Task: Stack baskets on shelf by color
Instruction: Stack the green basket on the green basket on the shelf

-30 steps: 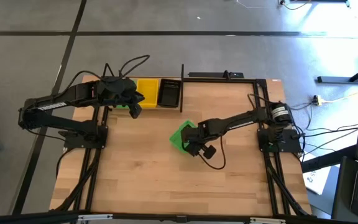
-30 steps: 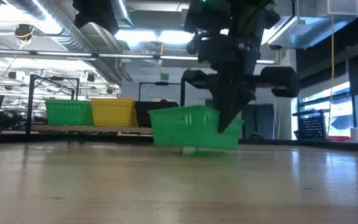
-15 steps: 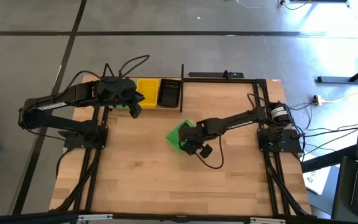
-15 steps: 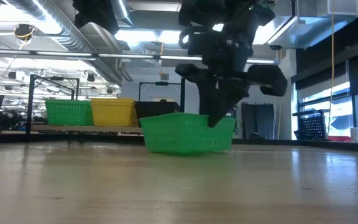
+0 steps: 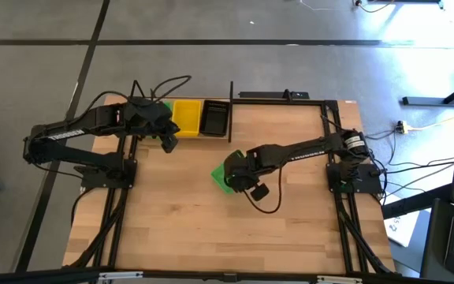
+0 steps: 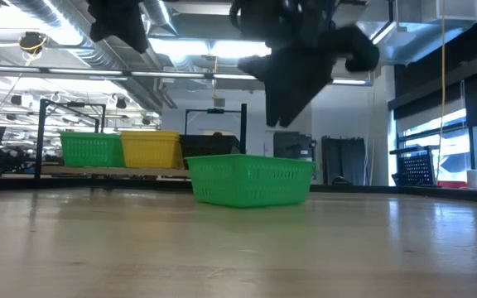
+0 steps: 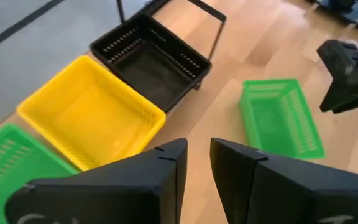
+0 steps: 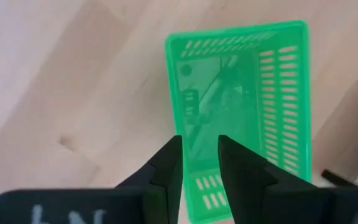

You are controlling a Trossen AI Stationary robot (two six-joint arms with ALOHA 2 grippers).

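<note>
One green basket stands flat on its bottom on the tabletop, also seen as the green basket in the right wrist view. My right gripper hangs open above it, clear of its rim. On the shelf at the far left, a second green basket, a yellow basket and a black basket stand side by side. My left gripper hovers open just in front of the shelf, nothing between its fingers.
The shelf's thin black posts rise at the table's far edge beside the black basket. Bare wooden tabletop stretches toward the near edge. Both arms' bases and cables sit at the table's left and right sides.
My right gripper has set the green basket down: it hung tilted with one end raised, then came flat on the table a little farther left. The gripper has let go and risen clear above it.
</note>
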